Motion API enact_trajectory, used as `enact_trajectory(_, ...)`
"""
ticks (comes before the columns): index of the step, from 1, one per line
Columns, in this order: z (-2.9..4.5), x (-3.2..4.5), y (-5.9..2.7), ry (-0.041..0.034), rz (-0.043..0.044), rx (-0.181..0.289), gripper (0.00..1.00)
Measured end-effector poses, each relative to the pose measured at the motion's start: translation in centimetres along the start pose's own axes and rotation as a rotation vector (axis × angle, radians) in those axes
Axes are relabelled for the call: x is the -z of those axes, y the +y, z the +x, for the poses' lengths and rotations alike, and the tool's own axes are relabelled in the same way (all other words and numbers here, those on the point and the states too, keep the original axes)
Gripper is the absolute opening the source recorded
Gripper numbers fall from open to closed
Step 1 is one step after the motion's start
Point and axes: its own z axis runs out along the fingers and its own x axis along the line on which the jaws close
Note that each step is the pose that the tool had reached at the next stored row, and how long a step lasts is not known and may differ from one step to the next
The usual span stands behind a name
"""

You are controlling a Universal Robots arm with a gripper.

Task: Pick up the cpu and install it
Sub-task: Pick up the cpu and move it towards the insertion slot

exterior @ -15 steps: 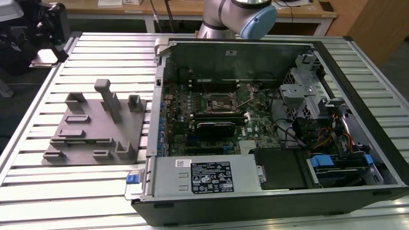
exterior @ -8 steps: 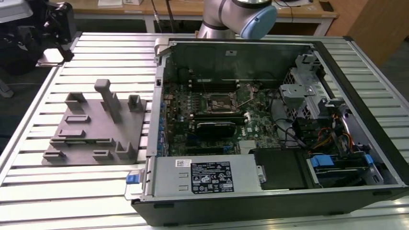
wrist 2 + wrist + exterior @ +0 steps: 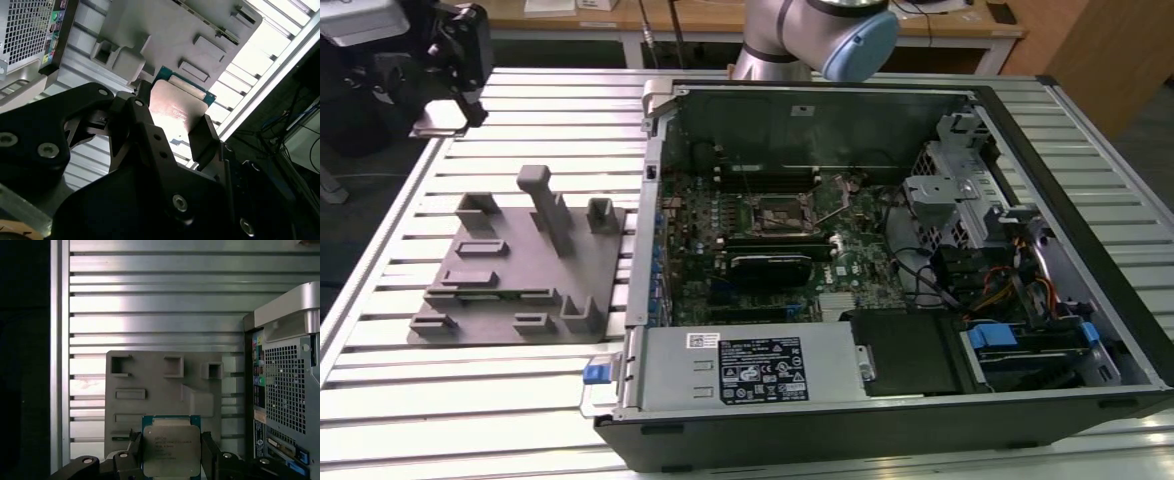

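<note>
The cpu (image 3: 170, 450) is a flat square chip with a silver-grey metal top and a green edge, held between my black fingers (image 3: 209, 455). The gripper (image 3: 170, 456) is shut on its two opposite sides. In the second wrist view the cpu (image 3: 177, 107) hangs above the grey fixture plate (image 3: 170, 35). In the exterior view my gripper (image 3: 460, 70) is high over the fixture plate at that view's left. The black motherboard socket (image 3: 783, 212) lies inside the open computer case (image 3: 881, 250), well away from the gripper.
The grey fixture plate carries several raised blocks and a tall post (image 3: 544, 200). The case's rear wall with ports (image 3: 280, 390) stands beside the plate. The slatted metal table (image 3: 480, 400) runs to an edge at the exterior view's left. A power supply (image 3: 740, 365) sits at the case's near side.
</note>
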Motion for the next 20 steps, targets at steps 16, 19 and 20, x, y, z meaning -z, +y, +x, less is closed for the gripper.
enact_trajectory(16, -2.16, -0.06, 0.50, 0.0001, 0.0001, 0.000, 0.55)
enact_trajectory(19, -2.63, -0.08, 0.61, 0.0000, 0.0001, 0.000, 0.55)
enact_trajectory(20, -2.79, -0.08, 0.65, 0.0000, 0.0000, 0.000, 0.55)
